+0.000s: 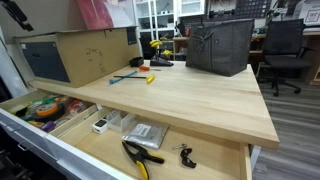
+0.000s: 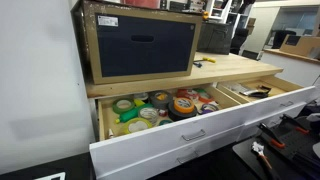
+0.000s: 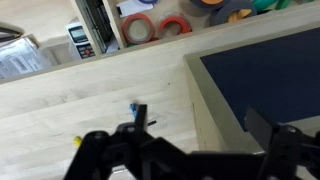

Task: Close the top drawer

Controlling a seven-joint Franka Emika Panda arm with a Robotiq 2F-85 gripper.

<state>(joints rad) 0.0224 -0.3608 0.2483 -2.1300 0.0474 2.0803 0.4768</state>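
The top drawer stands pulled open in both exterior views: a shallow light-wood drawer (image 1: 72, 117) with dividers, and its whitish front (image 2: 170, 138) carries metal handles. It holds red, green and yellow tape rolls (image 2: 150, 105). In the wrist view these rolls (image 3: 150, 27) show at the top edge, beyond the wooden tabletop. My gripper (image 3: 200, 120) is open and empty above the tabletop, its dark fingers either side of the cardboard box's edge. The gripper shows in part at the top left corner of the first exterior view.
A cardboard box (image 1: 85, 52) with a dark front (image 2: 140, 45) stands on the tabletop (image 1: 190, 95). A black bag (image 1: 220, 45) stands farther back. A wider open drawer holds a yellow-handled spring clamp. Small tools (image 1: 135, 76) lie on the tabletop. An office chair (image 1: 285, 50) stands behind.
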